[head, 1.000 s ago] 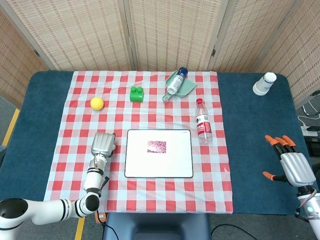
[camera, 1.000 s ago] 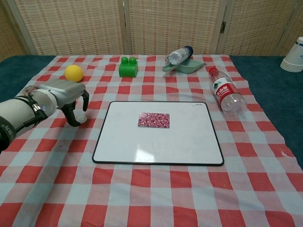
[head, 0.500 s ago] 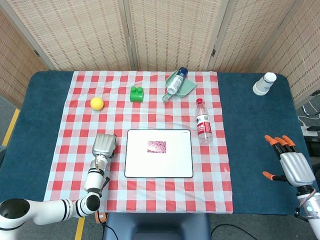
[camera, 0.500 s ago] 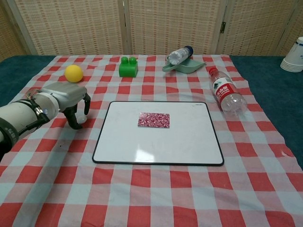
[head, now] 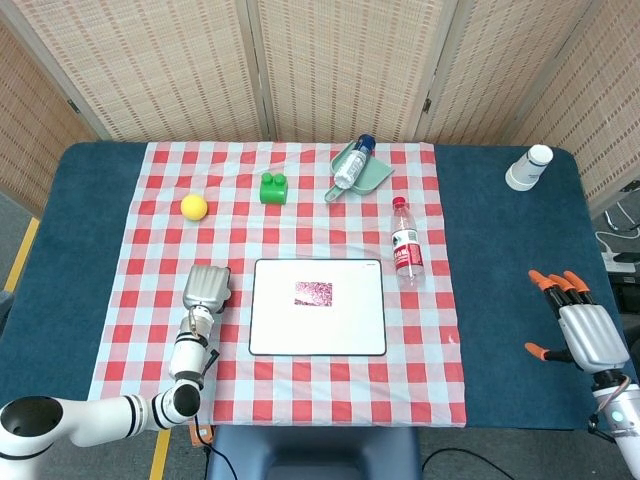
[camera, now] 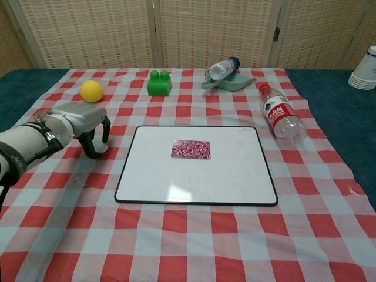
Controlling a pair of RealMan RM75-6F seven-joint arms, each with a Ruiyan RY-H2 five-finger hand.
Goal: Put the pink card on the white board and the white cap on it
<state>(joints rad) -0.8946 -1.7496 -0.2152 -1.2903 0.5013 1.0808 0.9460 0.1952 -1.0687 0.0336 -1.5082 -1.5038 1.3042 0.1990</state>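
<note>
- The pink card (camera: 190, 148) was found lying flat on the white board (camera: 235, 176), a little towards the board's far edge and left of its middle.
- The white board was laid on the checked cloth (head: 140, 330), a little towards the front from the cloth's middle and roughly midway between its left and right edges.
- The left hand (camera: 82, 120) was held palm-down over the cloth just beside the board's left edge, with its fingers (camera: 89, 144) curled downwards to the cloth.
- A small white object, taken to be the white cap (camera: 101, 148), was seen at the fingertips; whether it was actually gripped could not be told.
- The right hand (head: 587, 330) was seen only in the head view, over the blue table (head: 500, 300) near its right edge, well apart from the cloth; its orange-tipped fingers were spread and nothing was held.
- A yellow ball (camera: 91, 90) was placed near the cloth's left edge, towards the far side.
- A green block (camera: 158, 83) was set near the far edge of the cloth.
- A green dustpan (head: 372, 173) was laid by the far edge, with a clear bottle (camera: 222, 69) resting across it.
- A red-labelled bottle (camera: 281, 114) was laid on its side just beside the board's far right corner.
- A stack of paper cups (head: 527, 167) was placed at the table's far right corner.
</note>
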